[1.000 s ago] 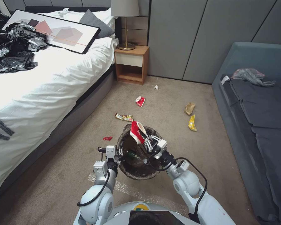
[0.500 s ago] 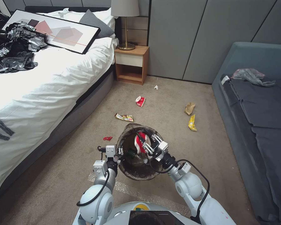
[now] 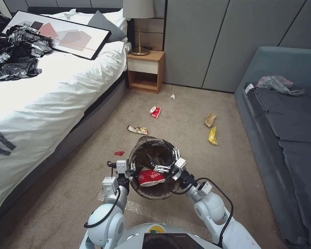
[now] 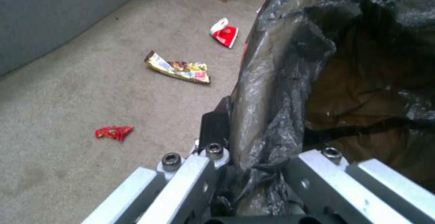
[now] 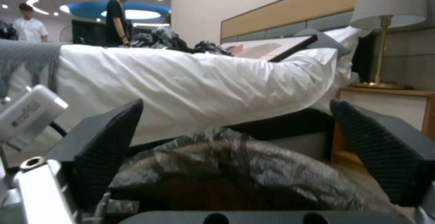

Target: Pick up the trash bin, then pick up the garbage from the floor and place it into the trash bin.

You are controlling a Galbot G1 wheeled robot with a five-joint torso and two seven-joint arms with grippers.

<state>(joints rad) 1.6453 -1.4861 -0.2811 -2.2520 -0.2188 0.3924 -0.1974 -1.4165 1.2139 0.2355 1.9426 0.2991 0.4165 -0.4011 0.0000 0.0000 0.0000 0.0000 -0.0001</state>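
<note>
The red-and-white cup [image 3: 150, 177] has just dropped from the right gripper [image 3: 162, 162] and now lies inside the trash bin [image 3: 141, 147], so one piece is done. That gripper hangs over the bin's mouth with its fingers spread and empty. The left gripper [image 4: 247, 164] stays clamped on the bin's lined rim, holding it above the carpet [image 3: 93, 173]. A second cup [image 3: 155, 111], wrappers [image 3: 137, 130] and a paper bag [image 3: 209, 119] remain on the floor.

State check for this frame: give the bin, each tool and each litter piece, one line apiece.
trash bin: held off the floor, liner on
left tool: shut on bin rim
right tool: open over the bin
red-and-white cup: lying inside the bin
second cup: on the carpet
multicoloured wrapper: on the carpet
yellow wrapper: on the carpet
</note>
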